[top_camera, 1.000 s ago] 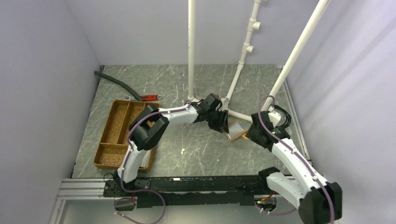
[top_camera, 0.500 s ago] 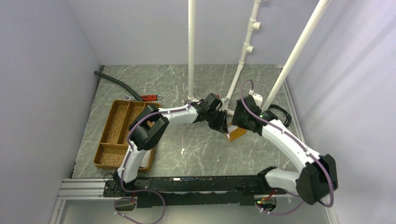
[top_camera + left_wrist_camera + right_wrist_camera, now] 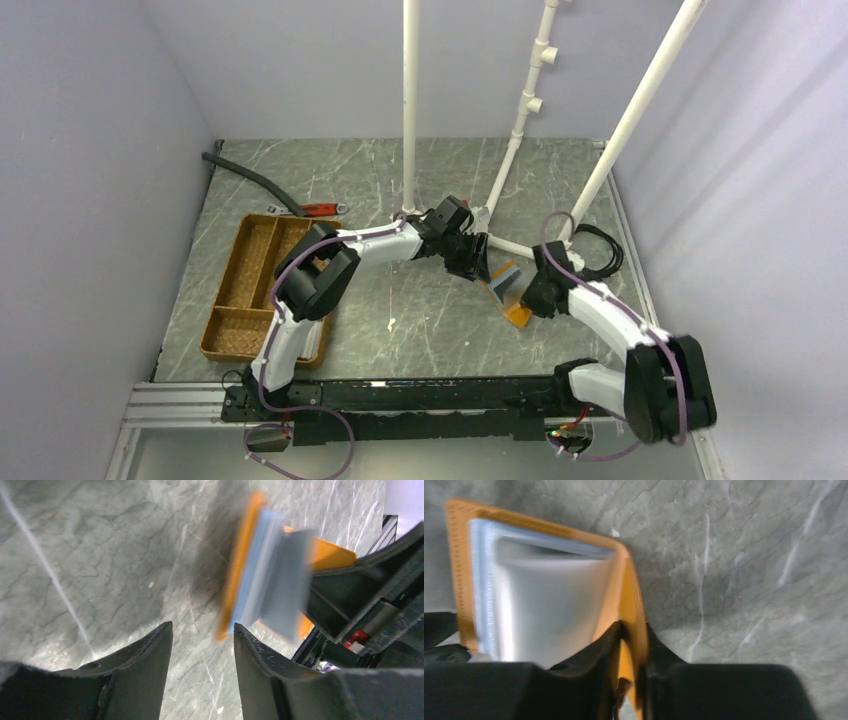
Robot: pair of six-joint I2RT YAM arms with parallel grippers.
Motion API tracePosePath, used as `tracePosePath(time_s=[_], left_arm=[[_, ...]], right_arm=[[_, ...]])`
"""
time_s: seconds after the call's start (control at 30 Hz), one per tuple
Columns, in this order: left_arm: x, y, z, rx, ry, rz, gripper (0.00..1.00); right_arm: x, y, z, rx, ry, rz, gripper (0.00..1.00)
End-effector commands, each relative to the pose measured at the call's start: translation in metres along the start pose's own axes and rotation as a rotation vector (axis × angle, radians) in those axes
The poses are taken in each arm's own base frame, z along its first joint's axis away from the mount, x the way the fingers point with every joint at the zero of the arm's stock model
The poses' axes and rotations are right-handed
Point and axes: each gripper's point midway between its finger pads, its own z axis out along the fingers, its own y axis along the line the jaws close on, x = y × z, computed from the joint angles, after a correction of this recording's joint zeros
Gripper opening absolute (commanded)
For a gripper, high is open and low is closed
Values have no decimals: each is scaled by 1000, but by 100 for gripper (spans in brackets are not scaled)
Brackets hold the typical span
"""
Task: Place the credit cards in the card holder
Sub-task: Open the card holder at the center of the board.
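Card holder [image 3: 633, 605] was pinched by its flap in right gripper [image 3: 629, 645], presumably to steady it; credit cards [image 3: 549, 605] protruded; left gripper [image 3: 202, 640] gaped empty alongside.

Blurred: credit cards [image 3: 554, 600]; card holder [image 3: 630, 595] lower edge hidden inside right tool [image 3: 631, 640].

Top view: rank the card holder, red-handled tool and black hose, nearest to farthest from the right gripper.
1. card holder, clamped in the right gripper jaws.
2. red-handled tool, back left of centre.
3. black hose, far-left corner.
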Motion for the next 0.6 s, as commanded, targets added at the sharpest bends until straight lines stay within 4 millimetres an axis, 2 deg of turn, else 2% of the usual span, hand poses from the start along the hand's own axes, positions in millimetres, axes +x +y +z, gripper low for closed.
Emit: tracePosePath(time_s=[0.0, 0.1, 0.17, 0.4, 0.5, 0.57], left_arm=[[-25, -13, -21, 24, -39, 17, 59], [-21, -8, -15, 23, -18, 2, 68], [-17, -10, -12, 47, -7, -11, 68], [-15, -21, -9, 164, -19, -60, 52], [-13, -8, -6, 95, -21, -83, 53], [-15, 5, -16, 5, -63, -85, 56]], right_arm=[[-8, 22, -7, -242, -48, 71, 15], [-14, 37, -13, -363, -77, 13, 1], [-16, 45, -16, -403, -78, -24, 0], [-9, 54, -10, -473, -61, -92, 0], [-8, 56, -10, -493, -65, -99, 0], [-7, 57, -10, -499, -65, -107, 0]])
